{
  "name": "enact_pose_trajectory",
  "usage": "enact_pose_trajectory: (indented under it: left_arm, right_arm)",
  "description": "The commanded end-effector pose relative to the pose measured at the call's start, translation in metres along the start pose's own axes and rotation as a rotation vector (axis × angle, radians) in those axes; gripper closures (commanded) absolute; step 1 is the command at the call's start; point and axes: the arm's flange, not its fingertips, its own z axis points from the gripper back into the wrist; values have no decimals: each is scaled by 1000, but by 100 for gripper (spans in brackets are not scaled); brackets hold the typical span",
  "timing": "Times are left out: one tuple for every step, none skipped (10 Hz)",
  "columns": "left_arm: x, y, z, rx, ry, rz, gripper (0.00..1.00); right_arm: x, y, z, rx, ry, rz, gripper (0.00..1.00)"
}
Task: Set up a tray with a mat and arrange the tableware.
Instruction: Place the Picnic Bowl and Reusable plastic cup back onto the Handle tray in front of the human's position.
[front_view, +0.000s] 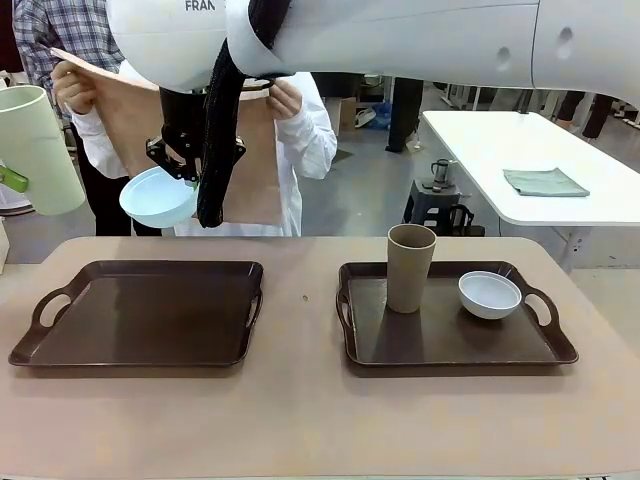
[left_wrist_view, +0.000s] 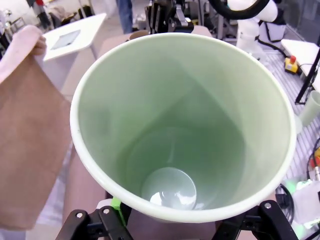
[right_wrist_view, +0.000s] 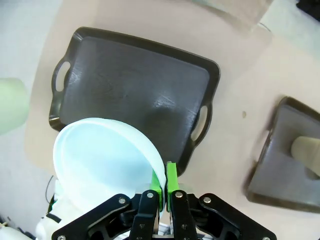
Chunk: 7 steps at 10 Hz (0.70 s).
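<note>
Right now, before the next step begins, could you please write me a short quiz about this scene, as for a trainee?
1. Multiple choice: what does the right gripper hold?
A) a spoon
B) the light blue bowl
C) a plate
2. True or false: the brown cup and the white bowl stand together on the right tray.
3. Short answer: which item does the left gripper hold?

Key:
1. B, pinched at its rim.
2. True.
3. The pale green cup.
</note>
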Motion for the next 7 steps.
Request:
enact_pose_trajectory:
  left_arm:
    - [1, -1, 1, -4, -2, -16, 100]
    - [1, -1, 1, -4, -2, -16, 100]
    - [1, -1, 1, -4, -2, -16, 100]
    - [1, -1, 1, -4, -2, -16, 100]
    - [1, -1, 1, -4, -2, -16, 100]
    - [1, -1, 1, -4, -2, -16, 100]
    - [1, -1, 1, -4, -2, -16, 100]
  right_arm:
    - [1, 1, 0, 8, -7, 5, 100]
    - [1, 1, 0, 8, -7, 5, 100]
    - [1, 1, 0, 8, -7, 5, 100]
    - [1, 1, 0, 8, -7, 5, 100]
    - [1, 1, 0, 8, -7, 5, 100]
    - [1, 1, 0, 8, -7, 5, 100]
    - [1, 1, 0, 8, -7, 5, 100]
